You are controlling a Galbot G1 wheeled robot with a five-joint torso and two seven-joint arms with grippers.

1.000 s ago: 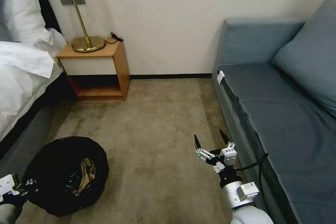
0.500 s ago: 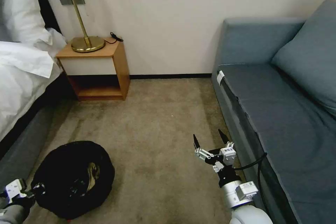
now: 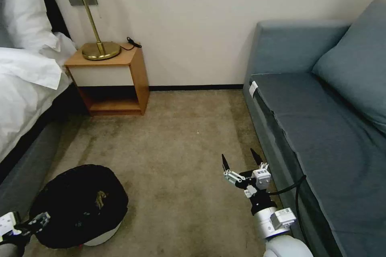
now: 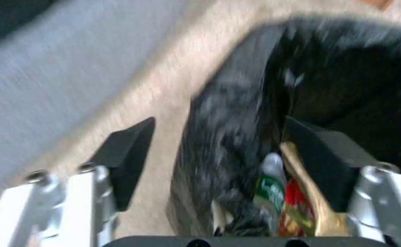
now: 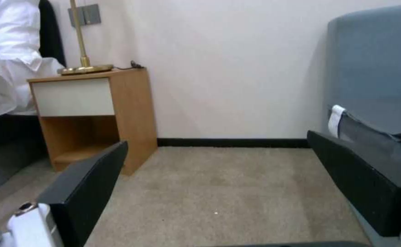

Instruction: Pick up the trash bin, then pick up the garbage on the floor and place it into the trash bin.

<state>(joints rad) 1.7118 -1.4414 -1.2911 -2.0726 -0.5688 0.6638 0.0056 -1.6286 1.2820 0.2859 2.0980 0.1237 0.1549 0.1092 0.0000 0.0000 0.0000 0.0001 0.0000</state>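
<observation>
The trash bin [image 3: 100, 236] stands upright on the carpet at the lower left, its pale wall showing under the crinkly black bag [image 4: 228, 137]. My left gripper [image 3: 39, 220] is open at the bin's near rim, one finger outside [image 4: 127, 154] and one inside [image 4: 319, 151], with the rim between them. Garbage lies inside: a clear bottle with a green label [image 4: 270, 185], a red packet [image 4: 294, 202] and a gold-brown wrapper [image 4: 311, 195]; a tan piece [image 3: 99, 197] shows in the head view. My right gripper [image 3: 240, 160] hangs open and empty over the carpet beside the sofa.
A bed [image 3: 24, 88] runs along the left, close behind the bin. A wooden nightstand [image 3: 120, 76] with a brass lamp [image 3: 98, 44] stands at the wall. A blue-grey sofa [image 3: 321, 128] fills the right side. Bare carpet [image 3: 181, 136] lies between them.
The bin has gone from tilted with its mouth toward me to standing upright on the carpet, its pale wall now showing. The left gripper shifted slightly down. The right arm has stayed put.
</observation>
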